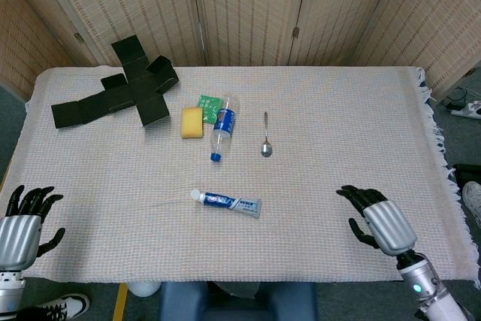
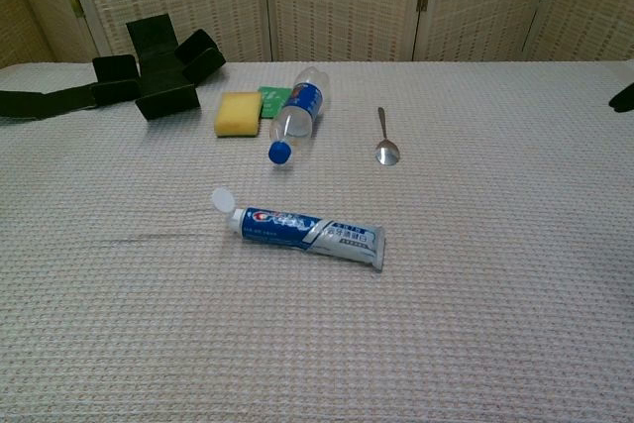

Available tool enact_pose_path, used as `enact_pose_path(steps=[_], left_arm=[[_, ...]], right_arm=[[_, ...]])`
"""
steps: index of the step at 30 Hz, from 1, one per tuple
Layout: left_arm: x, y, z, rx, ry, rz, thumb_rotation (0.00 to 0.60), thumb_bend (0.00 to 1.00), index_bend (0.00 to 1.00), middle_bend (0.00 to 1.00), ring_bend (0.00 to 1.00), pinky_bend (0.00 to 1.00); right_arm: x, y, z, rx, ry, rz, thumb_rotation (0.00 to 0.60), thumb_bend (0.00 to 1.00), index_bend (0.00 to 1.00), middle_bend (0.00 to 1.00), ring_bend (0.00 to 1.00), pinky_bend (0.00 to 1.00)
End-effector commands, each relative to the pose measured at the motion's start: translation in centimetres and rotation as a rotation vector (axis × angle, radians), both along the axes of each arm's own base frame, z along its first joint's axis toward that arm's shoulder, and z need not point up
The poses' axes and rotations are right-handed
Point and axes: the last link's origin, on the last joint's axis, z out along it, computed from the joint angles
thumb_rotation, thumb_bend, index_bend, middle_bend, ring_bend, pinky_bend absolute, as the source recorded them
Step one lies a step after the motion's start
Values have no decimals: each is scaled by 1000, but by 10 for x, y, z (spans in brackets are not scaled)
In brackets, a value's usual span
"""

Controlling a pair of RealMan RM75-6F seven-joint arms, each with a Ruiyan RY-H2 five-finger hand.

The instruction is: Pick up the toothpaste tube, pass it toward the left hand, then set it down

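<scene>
The blue and white toothpaste tube (image 1: 230, 202) (image 2: 305, 230) lies flat near the table's front middle, white cap to the left, crimped end to the right. My right hand (image 1: 378, 222) hovers over the front right of the table, fingers spread and empty, well right of the tube. Only a dark fingertip (image 2: 624, 97) of it shows at the right edge of the chest view. My left hand (image 1: 24, 222) stays at the front left edge of the table, fingers apart, holding nothing.
A plastic water bottle (image 1: 223, 126) with a blue cap, a yellow sponge (image 1: 192, 122), a green packet (image 1: 207, 103) and a spoon (image 1: 265, 138) lie behind the tube. A black unfolded box (image 1: 120, 91) sits at the back left. A woven cloth (image 1: 338, 133) covers the table.
</scene>
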Motion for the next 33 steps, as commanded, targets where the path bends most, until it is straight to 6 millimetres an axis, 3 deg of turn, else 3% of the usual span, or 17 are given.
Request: enact_pose_path(steps=[1,5,10,13,21,33], left_arm=[[0,-2,0,-2,1,-1,600,327,285,212,172,0],[0,-4,1,0,2,3,600,326,285,212,172,0],[2,-6,2,-2,2,1,600,326,285,212,172,0],[3,-6,2,-4,4,-1,600,326,286,212,172,0],[3,-5,1,-9,5,-2,600,326,286,212,172,0],[-2,-3,0,-16,4,13,600,326,286,212,172,0]], right_arm=[[45,-18,-38,68,8,75,600,575,202,209,256,255],[69,-32,-66,109,35,96,600,551,202,212,270,259],[91,-50,-102,124,68,94,600,300,194,213,255,273],[105,-56,-121,137,60,85,600,213,169,212,240,273],[136,-73,-161,163,47,72,600,207,166,224,240,274],[164,-94,-208,189,74,59,600,207,186,263,264,285]])
